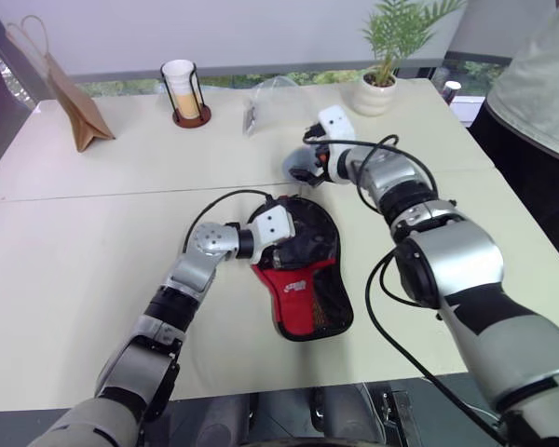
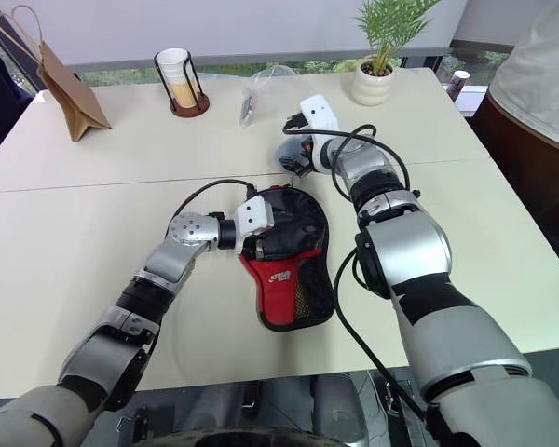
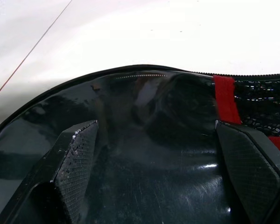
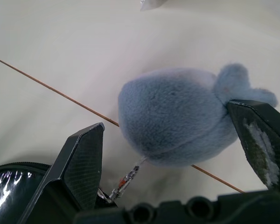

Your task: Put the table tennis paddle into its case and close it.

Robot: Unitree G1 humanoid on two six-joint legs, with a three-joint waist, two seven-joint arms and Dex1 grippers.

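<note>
The case (image 1: 303, 298) lies flat mid-table: black fabric with a red panel, a mesh pocket and a small white logo. My left gripper (image 3: 154, 128) is open over its round upper half, fingers (image 3: 79, 154) resting wide apart above a glossy black surface. The paddle is hidden; I cannot tell whether it is inside. Beyond the case's top edge lies a small blue-grey plush toy (image 4: 177, 116) on a short key chain (image 4: 126, 179). My right gripper (image 2: 303, 158) is open just above the toy, one finger on each side of it without clasping it.
Along the far table edge stand a brown paper bag (image 1: 74, 102), a cup in a wire holder (image 1: 182, 88), a clear plastic bag (image 1: 270, 98) and a potted plant (image 1: 382, 84). A person (image 1: 540, 74) stands at the far right corner.
</note>
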